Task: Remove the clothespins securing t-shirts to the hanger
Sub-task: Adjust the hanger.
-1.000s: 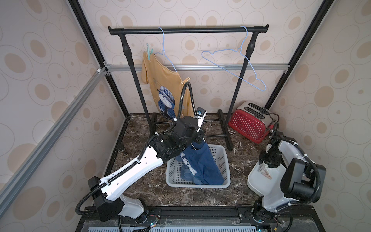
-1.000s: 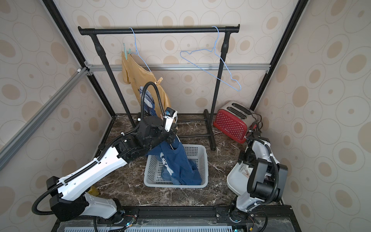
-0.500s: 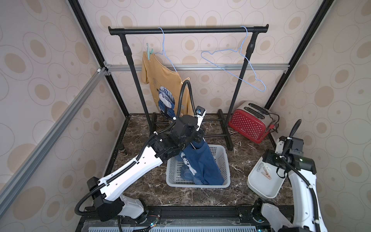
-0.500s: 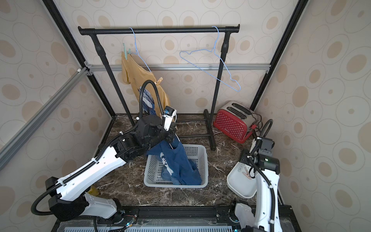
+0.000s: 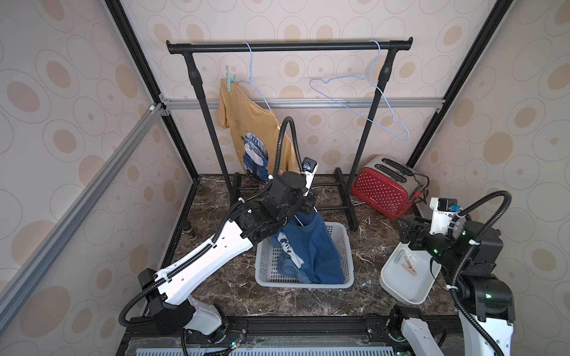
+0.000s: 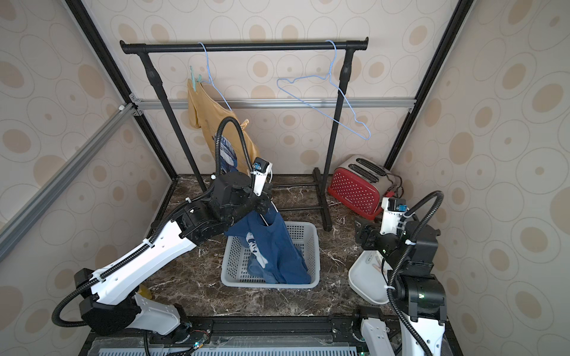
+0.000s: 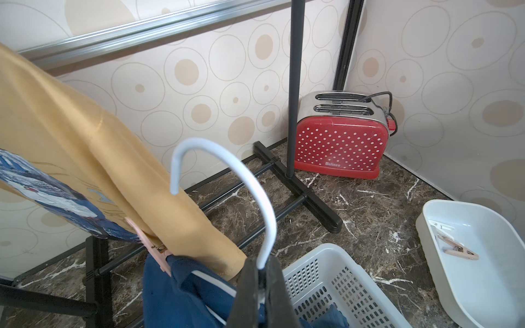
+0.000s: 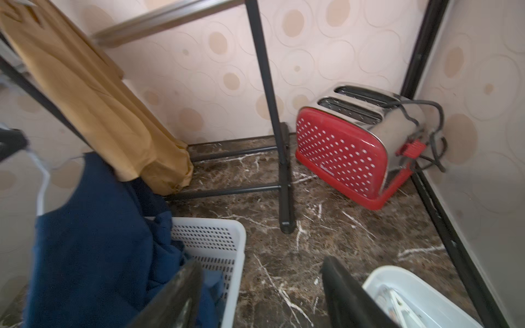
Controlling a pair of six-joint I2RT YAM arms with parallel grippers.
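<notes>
A pink clothespin [image 7: 154, 250], half hidden behind the mustard t-shirt [image 7: 85, 142], grips the navy t-shirt [image 7: 176, 295] at its shoulder. The left gripper [image 7: 262, 268], arm outstretched over the basket [image 5: 302, 282], pinches the white hanger [image 7: 255, 198] at its neck. At the basket's 3 o'clock, the right gripper [image 8: 260, 267] gapes empty beside the tray [image 5: 407, 292].

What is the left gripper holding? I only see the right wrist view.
Observer: The left gripper is shut on a white hanger by its hook; the navy shirt hangs from it over the basket.
Operator: Any pin at the top of the yellow shirt?
Observer: Yes, a teal pin clips its top corner.
Operator: What's in the tray?
Observer: A pink pin and a whitish pin.
</notes>
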